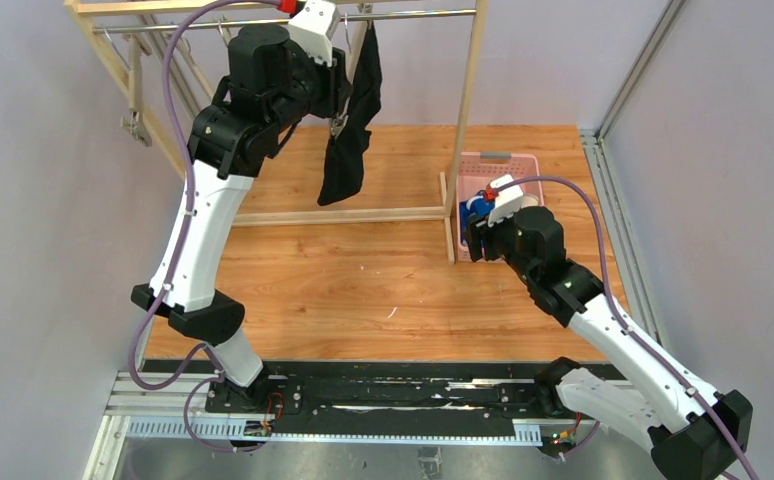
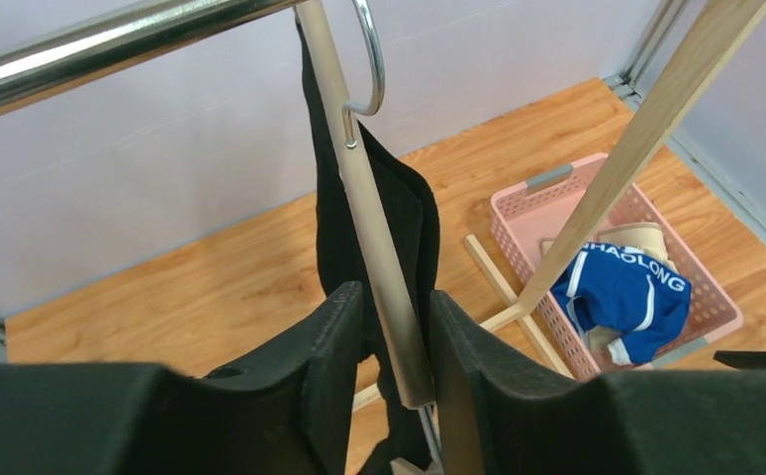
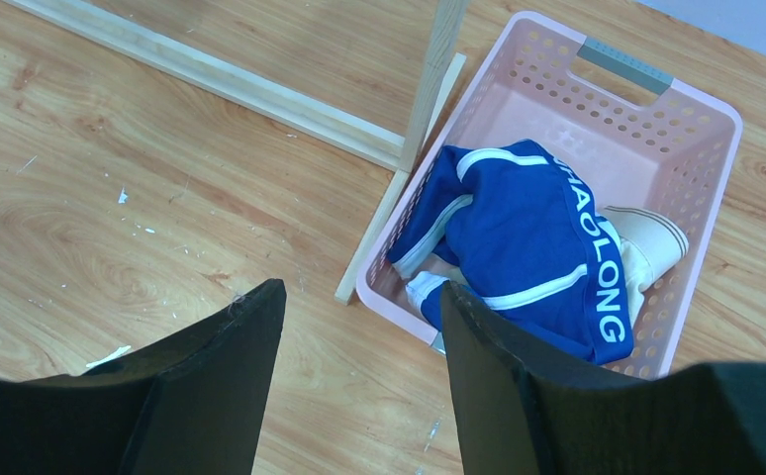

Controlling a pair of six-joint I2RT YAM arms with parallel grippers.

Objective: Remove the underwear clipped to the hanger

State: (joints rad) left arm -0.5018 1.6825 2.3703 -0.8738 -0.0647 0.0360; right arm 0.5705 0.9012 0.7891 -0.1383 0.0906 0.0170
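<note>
The black underwear hangs from a wooden hanger on the rack's metal rail; it also shows in the left wrist view. My left gripper is raised to the rail, with its jaws on either side of the hanger bar. The bar lies against the right finger and a gap shows on the left. The blue underwear with white lettering lies in the pink basket on top of the cream underwear. My right gripper is open and empty above the basket's near-left corner.
The wooden rack frame has a metal rail, an upright post beside the basket and a base bar on the wooden floor. Metal clips hang at the rack's left end. Grey walls close in on both sides.
</note>
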